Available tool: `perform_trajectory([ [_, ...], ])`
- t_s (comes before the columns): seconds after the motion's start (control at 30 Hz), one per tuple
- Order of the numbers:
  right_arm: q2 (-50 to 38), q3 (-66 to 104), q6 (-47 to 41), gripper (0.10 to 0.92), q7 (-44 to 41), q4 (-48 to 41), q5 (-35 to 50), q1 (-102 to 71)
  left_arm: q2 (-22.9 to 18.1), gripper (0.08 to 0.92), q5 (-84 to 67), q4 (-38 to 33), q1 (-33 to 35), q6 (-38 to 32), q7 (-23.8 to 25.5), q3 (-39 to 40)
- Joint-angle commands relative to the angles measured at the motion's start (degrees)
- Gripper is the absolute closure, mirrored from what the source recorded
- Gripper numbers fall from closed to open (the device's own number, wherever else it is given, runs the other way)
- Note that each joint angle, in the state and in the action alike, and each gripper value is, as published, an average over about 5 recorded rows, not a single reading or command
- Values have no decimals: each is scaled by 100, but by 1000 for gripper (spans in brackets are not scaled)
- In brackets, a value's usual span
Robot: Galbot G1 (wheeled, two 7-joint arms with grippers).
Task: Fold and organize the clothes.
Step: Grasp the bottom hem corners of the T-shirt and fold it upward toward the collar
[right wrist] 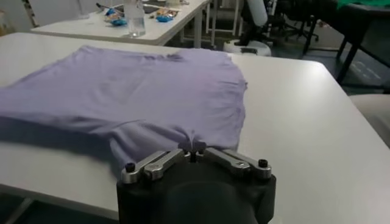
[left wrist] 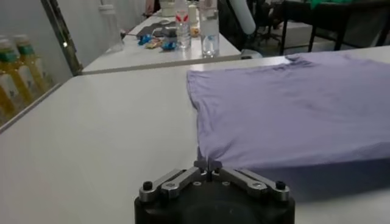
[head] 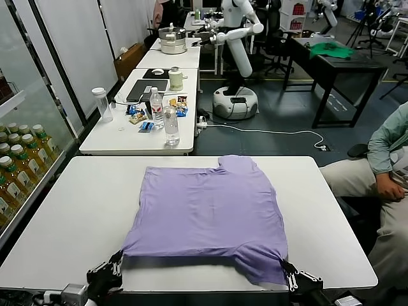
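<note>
A lavender T-shirt (head: 207, 213) lies spread on the white table (head: 76, 217), plain side up, its near edge lifted a little off the surface. My left gripper (head: 118, 260) is shut on the shirt's near left corner, seen in the left wrist view (left wrist: 208, 164) with the fabric (left wrist: 292, 115) stretching away from it. My right gripper (head: 286, 268) is shut on the near right corner, seen in the right wrist view (right wrist: 194, 150) with the shirt (right wrist: 134, 91) beyond.
A second white table (head: 137, 121) behind holds water bottles (head: 170, 124), snacks and a laptop. Bottled drinks (head: 16, 169) stand on a shelf at the left. A seated person (head: 386, 172) is at the right. Another robot (head: 236, 57) stands beyond.
</note>
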Motion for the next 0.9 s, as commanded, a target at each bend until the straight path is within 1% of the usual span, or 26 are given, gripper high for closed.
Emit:
perform_trajectory([
  [0.03, -26, -84, -151, 914, 62, -31, 44, 878, -60, 915, -414, -130, -115, -211, 108, -548],
  [0.17, -14, -494, -361, 914, 121, -372, 47, 1759, -49, 915, -410, 281, -996, -203, 418, -282],
  [0.27, 52, -767, -470, 914, 168, -579, 39, 2175, -4, 915, -402, 614, -1404, -178, 517, -99],
  [0.43, 126, -1088, -616, 914, 231, -963, 40, 2774, 53, 915, -415, 1120, -1933, -156, 671, 58],
  [0.63, 155, -1250, -710, 914, 255, -1389, 49, 3245, 112, 915, -467, 1572, -2409, -186, 1012, 130],
  [0.9, 241, -1477, -779, 914, 288, -1776, 38, 3541, 95, 915, -523, 2143, -3002, 60, 1150, 395],
])
